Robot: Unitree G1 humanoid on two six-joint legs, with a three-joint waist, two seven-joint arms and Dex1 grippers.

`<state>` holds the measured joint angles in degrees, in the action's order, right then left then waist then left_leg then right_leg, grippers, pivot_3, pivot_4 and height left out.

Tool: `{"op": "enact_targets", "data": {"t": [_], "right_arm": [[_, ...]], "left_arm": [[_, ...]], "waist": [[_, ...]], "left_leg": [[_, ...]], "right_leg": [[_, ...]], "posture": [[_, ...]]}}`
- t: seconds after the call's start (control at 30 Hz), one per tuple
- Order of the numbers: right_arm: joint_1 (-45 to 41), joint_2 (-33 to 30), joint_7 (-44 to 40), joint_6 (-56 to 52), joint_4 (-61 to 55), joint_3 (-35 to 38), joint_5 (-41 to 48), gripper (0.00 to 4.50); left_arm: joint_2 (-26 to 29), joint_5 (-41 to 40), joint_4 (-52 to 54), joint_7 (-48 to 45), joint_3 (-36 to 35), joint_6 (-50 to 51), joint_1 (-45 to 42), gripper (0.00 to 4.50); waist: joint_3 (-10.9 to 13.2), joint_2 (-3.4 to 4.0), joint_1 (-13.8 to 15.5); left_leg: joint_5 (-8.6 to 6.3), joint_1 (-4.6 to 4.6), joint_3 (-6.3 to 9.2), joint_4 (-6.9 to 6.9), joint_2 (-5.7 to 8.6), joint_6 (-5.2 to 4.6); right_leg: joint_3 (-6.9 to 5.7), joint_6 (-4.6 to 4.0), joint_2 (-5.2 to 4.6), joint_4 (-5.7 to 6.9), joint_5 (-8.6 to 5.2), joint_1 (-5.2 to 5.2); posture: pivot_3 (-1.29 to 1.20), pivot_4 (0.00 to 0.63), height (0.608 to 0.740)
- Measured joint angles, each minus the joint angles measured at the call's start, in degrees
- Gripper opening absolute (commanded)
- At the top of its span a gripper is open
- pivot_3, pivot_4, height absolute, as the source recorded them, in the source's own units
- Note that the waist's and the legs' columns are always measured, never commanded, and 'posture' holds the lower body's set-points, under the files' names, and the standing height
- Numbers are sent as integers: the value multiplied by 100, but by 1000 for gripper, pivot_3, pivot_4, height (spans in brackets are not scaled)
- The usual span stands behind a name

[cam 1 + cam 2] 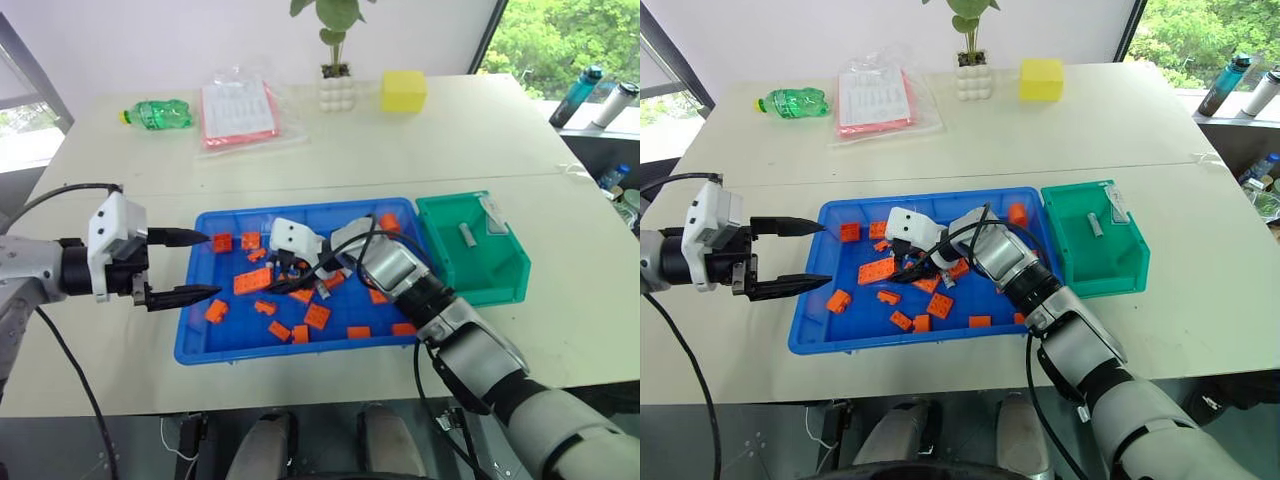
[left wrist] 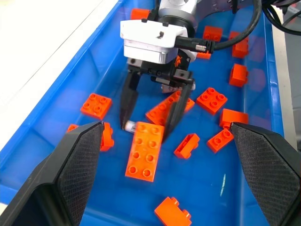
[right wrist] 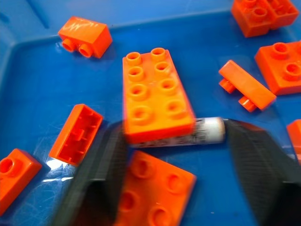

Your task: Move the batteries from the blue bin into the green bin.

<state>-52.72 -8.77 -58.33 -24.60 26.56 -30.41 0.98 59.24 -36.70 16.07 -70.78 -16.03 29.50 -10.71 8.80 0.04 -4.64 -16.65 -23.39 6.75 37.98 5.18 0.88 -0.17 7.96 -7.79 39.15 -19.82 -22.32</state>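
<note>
The blue bin [image 1: 300, 213] lies mid-table, strewn with several orange bricks. My right gripper [image 2: 146, 129] reaches down into it, its fingers pressed against the two ends of a silver battery [image 3: 207, 132]. That battery lies on the bin floor, half hidden under a large orange brick [image 3: 157, 94]. My left gripper [image 1: 195, 266] hovers open over the bin's left rim with nothing between its fingers. The green bin [image 1: 500, 280] stands against the blue bin's right side, with one battery [image 1: 466, 234] lying in it.
A green bottle [image 1: 160, 114], a clear pouch of pink paper [image 1: 238, 110], a white plant pot [image 1: 337, 92] and a yellow block [image 1: 403, 90] line the table's far side. Drink bottles [image 1: 577, 95] stand beyond the right edge.
</note>
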Motion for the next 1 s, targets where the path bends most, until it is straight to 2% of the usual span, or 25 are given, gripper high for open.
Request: {"op": "enact_targets", "data": {"t": [0.23,0.4,0.5,0.6,0.8,1.0], "right_arm": [[6,92,-106,-250,-391,185,59,2255],[4,-248,-142,-597,-970,533,221,2255],[11,-836,-171,-1101,-1704,1076,489,2255],[184,-1759,-207,-1680,-2509,1746,789,2255],[1254,-3759,-275,-2029,-2732,2853,918,2255],[2160,-4621,-238,-2056,-2685,3581,1003,2255]], "left_arm": [[-11,66,-99,3,139,-22,-198,4500],[-97,92,-106,59,187,-3,-306,4500],[-133,90,-41,72,196,10,-317,4500],[-241,90,-19,99,294,10,-370,4500],[-429,106,-42,93,476,-19,-492,4500],[-546,172,-216,55,704,-136,-737,4500]], "waist": [[0,0,-3],[0,0,47],[0,0,81],[0,-1,130],[1,-2,211],[1,-2,189]], "left_leg": [[0,0,3,1,0,0],[0,-6,4,3,3,0],[0,-8,14,4,10,0],[-1,-12,17,6,16,0],[-2,-15,-17,4,15,-4],[-2,-14,-39,4,0,-4]], "right_leg": [[0,0,1,1,0,1],[1,0,-1,0,0,1],[1,0,-4,-2,0,2],[1,0,-9,-3,0,11],[3,0,-18,-5,0,7],[2,0,-11,-8,0,4]], "posture": [[0,150,726],[0,150,726],[0,150,726],[0,150,726],[0,150,726],[0,150,726]]}}
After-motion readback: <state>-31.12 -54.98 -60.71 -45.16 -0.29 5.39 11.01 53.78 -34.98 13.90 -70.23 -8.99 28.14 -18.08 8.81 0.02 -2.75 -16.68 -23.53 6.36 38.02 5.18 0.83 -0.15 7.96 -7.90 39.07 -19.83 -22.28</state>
